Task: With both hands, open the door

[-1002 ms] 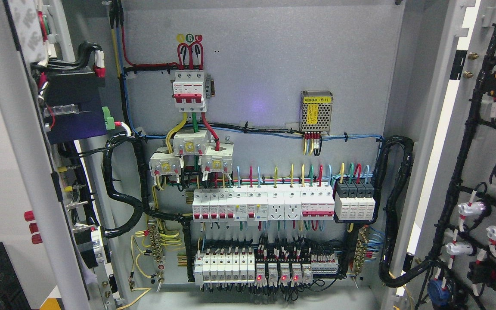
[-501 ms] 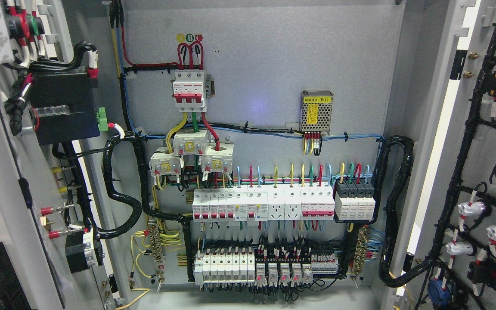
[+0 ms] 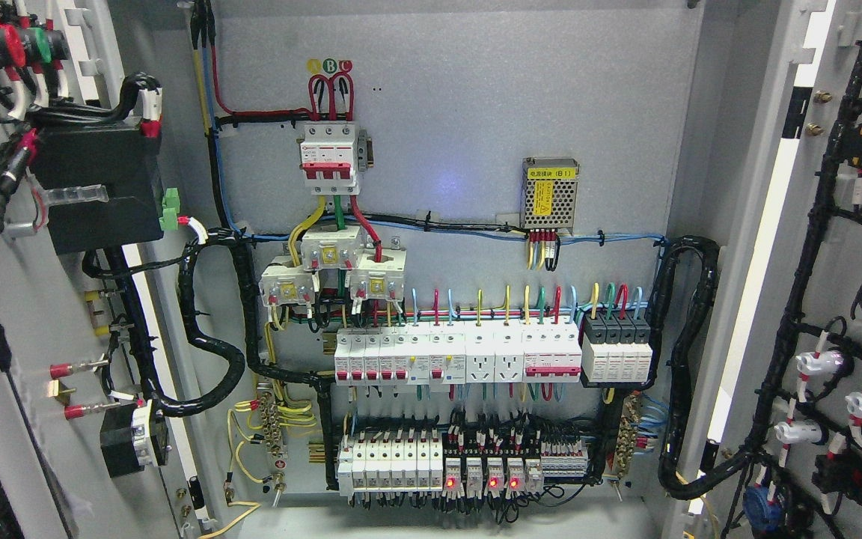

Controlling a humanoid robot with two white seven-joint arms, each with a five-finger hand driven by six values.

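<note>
- Doors of the grey metal electrical cabinet stand swung wide on both sides: the left grey metal door [image 3: 4, 314] fills the left edge of my view with its inner face turned toward me, and the right grey metal door [image 3: 842, 247] does the same along the right edge.
- Between them, the flat grey back panel [image 3: 476, 97] of the cabinet faces me squarely, fully exposed.
- On the left door's inner face sits a black rectangular box [image 3: 98, 187] with bundled black cables running down from it.
- A thick black corrugated cable loom [image 3: 689, 359] loops down the panel's right side, near the right door's hinge edge.
- Across the panel's middle runs a row of white circuit breakers [image 3: 453, 355] with coloured wires rising from their tops.
- Lower down, a second row of white and black modules [image 3: 461, 468] shows small red lights.
- Near the top of the panel sits a white three-pole breaker with red levers [image 3: 330, 157], fed by red looped wires.
- To its right hangs a small perforated metal power supply with a yellow label [image 3: 549, 193].
- Neither of my hands is in view, so I cannot tell how my fingers are set.
</note>
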